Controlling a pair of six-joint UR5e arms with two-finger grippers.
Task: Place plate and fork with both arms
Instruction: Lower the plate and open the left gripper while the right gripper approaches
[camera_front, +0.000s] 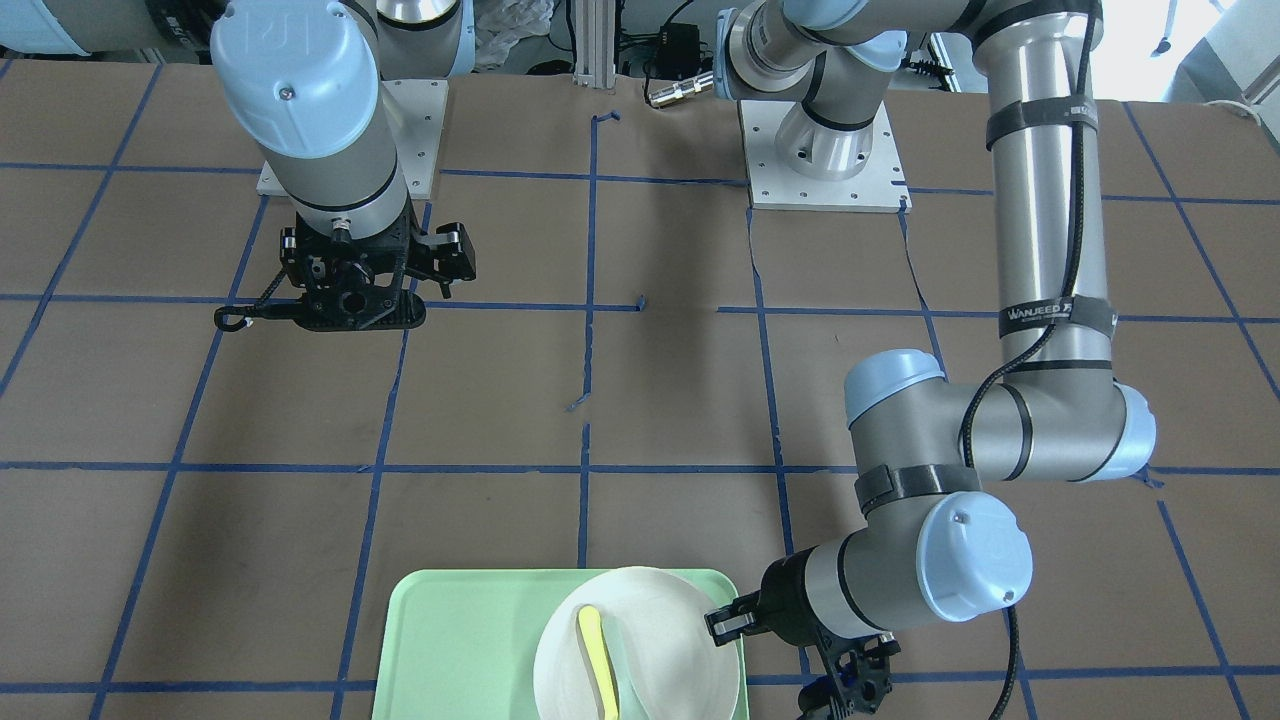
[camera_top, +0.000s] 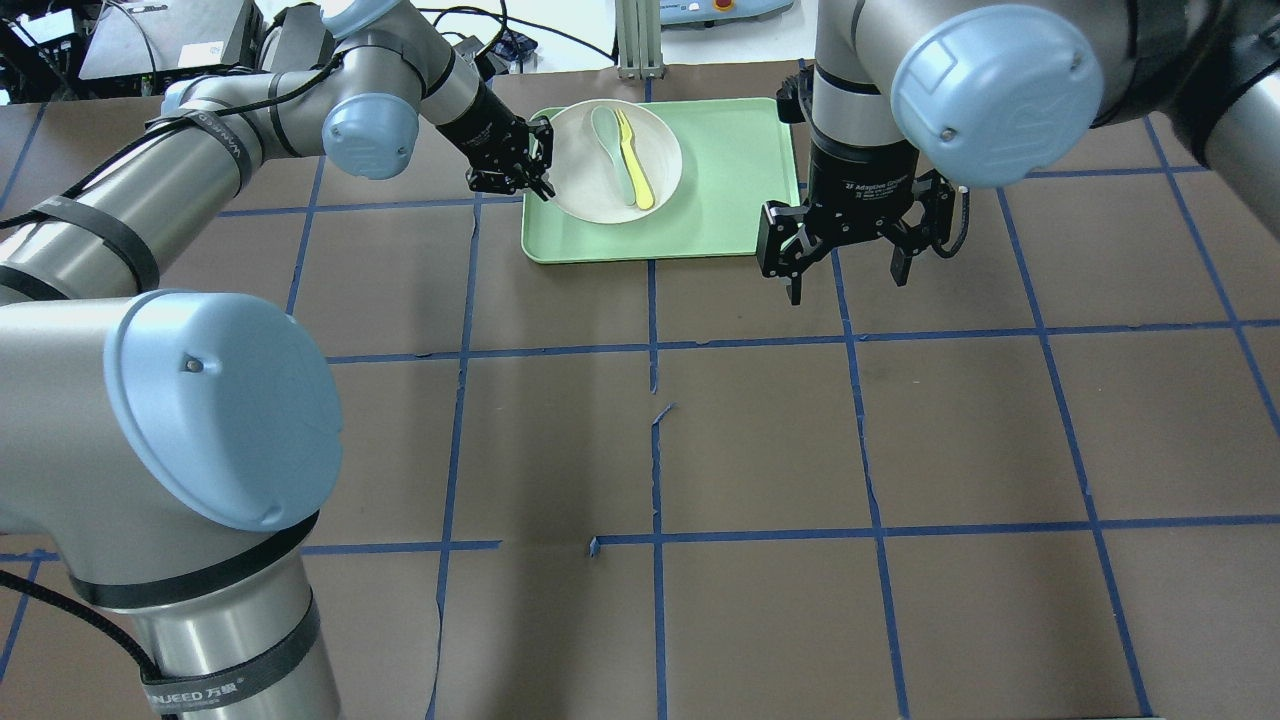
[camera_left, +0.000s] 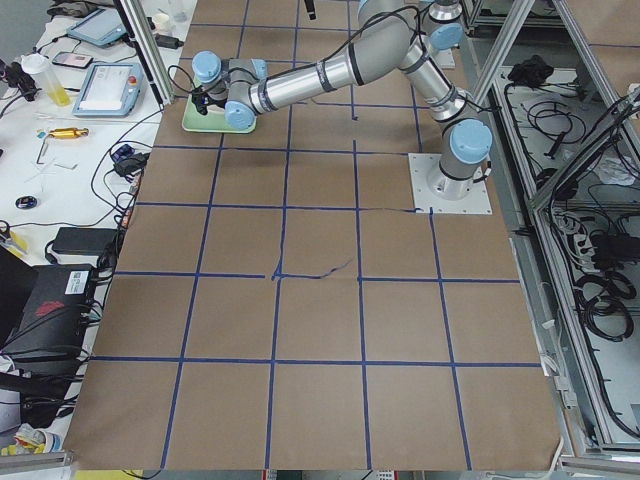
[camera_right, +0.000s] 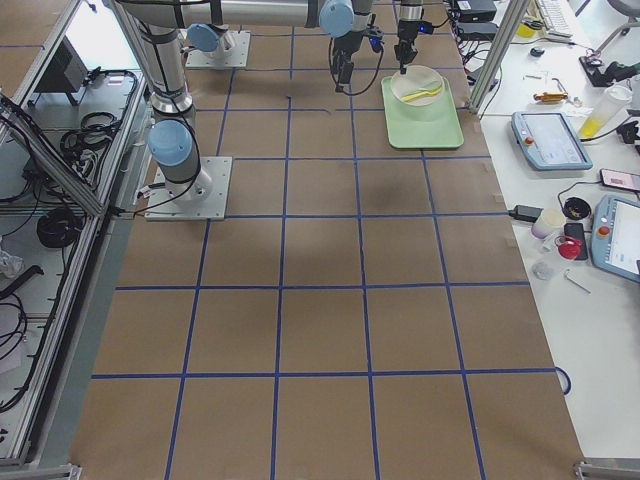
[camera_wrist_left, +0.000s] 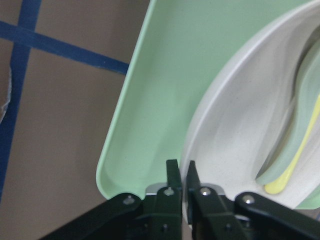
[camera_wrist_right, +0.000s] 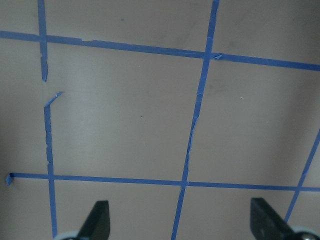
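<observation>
Plate (camera_top: 590, 190): white, held above the green tray (camera_top: 740, 170).
Fork (camera_top: 636, 165): yellow, lying in the plate beside a grey-green spoon (camera_top: 608, 135).
Left end effector (camera_top: 538, 160): pinching the plate's rim.
Right end effector (camera_top: 845, 270): spread wide, holding nothing, above the counter (camera_top: 760, 430) beside the tray.

Left wrist view: plate (camera_wrist_left: 235, 125), tray (camera_wrist_left: 165, 75), fork (camera_wrist_left: 295, 155) and spoon (camera_wrist_left: 280, 150) run off the frame, all blurred. The plate's rim is hidden between the left gripper's (camera_wrist_left: 181, 174) fingers. Front view cuts their near ends off. Right wrist view shows only the right gripper's (camera_wrist_right: 181, 222) fingertips (camera_wrist_right: 97, 220). In the side views the fork is too small to read.
</observation>
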